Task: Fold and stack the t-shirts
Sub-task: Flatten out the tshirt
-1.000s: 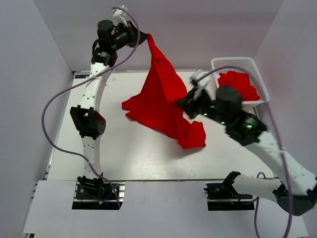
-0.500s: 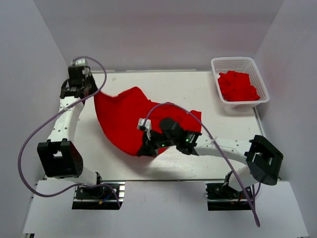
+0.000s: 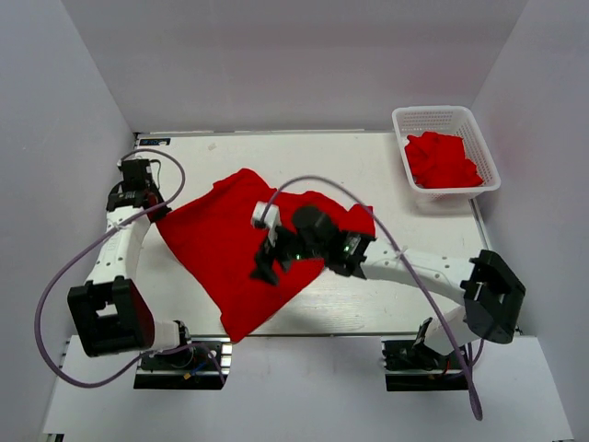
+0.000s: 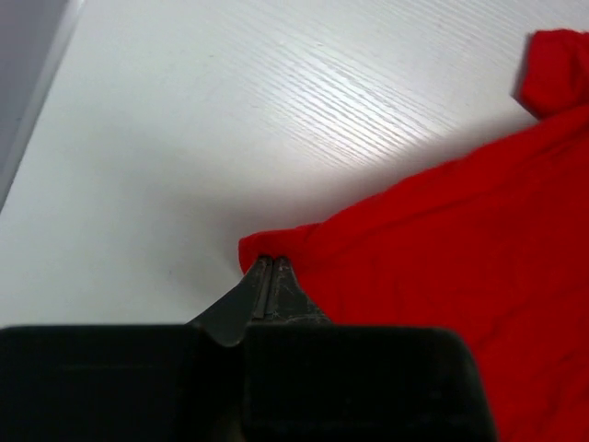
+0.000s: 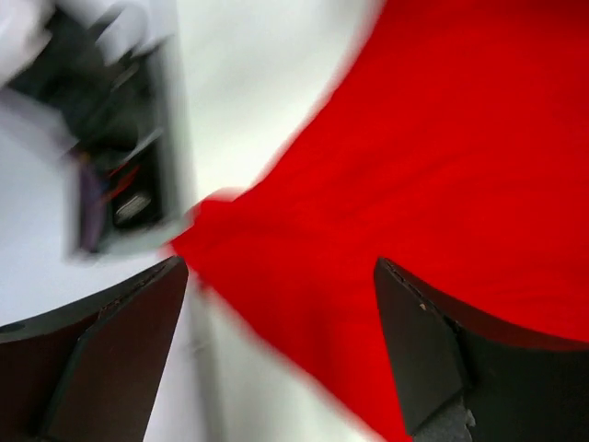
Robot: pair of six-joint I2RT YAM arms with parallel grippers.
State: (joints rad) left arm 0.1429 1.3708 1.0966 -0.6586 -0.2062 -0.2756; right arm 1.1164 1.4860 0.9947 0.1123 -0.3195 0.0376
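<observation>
White table, white walls. Shirt lies spread centre-left, its lowest corner reaching the near edge. Left gripper is pinched shut on the left corner, probably to anchor it for flattening. Right gripper hovers mid-cloth, jaws wide, holding nothing. More shirts sit in the basket, far right.

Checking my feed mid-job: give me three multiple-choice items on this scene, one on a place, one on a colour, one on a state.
1. Where does the white basket stand? A far right corner of the table; B near left; C centre.
2. What colour is the spread t-shirt? A blue; B red; C white.
3. The right fingers are: A shut on cloth; B open; C unseen.
1A: it sits by the far right edge. 2B: plain red cloth. 3B: wide apart above the t-shirt.
</observation>
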